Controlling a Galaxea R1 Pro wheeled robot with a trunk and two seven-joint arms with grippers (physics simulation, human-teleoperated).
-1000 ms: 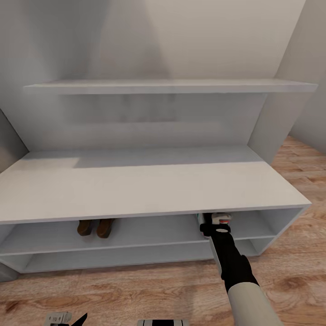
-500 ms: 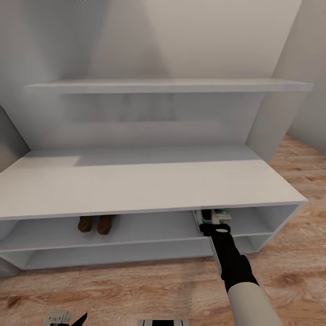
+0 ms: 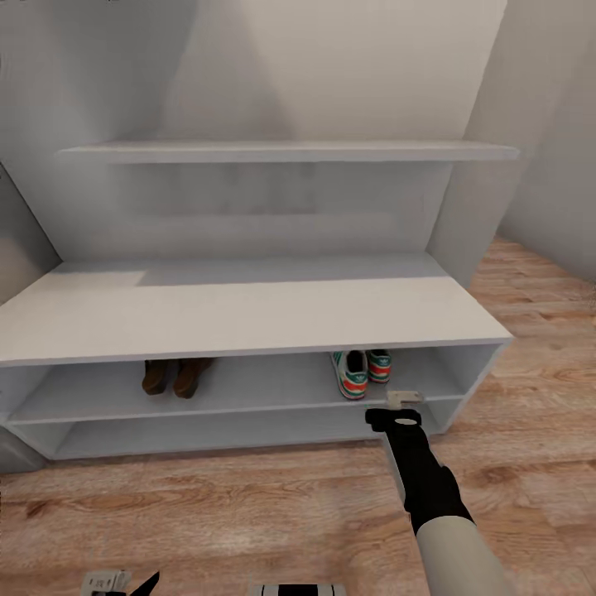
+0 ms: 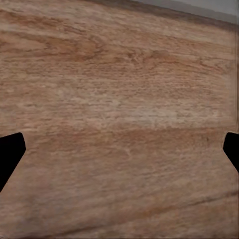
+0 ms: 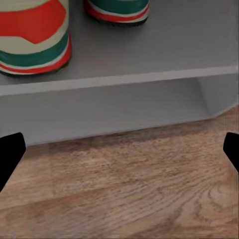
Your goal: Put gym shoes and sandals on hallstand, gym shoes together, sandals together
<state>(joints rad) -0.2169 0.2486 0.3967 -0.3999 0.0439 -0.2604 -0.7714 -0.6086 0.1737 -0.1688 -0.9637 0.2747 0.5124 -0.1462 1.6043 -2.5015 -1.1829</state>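
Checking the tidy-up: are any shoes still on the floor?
No, the sneakers and sandals both sit on the rack's upper shelf in the head view.

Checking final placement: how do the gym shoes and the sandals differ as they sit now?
Colour: the gym shoes are white with green and red-orange bands, the sandals plain brown.
Position: the gym shoes sit toward the right end of the hallstand, in front of the right gripper; the sandals sit left of centre.
Shared: both pairs rest on the same upper shelf slot, each pair side by side, off the floor.
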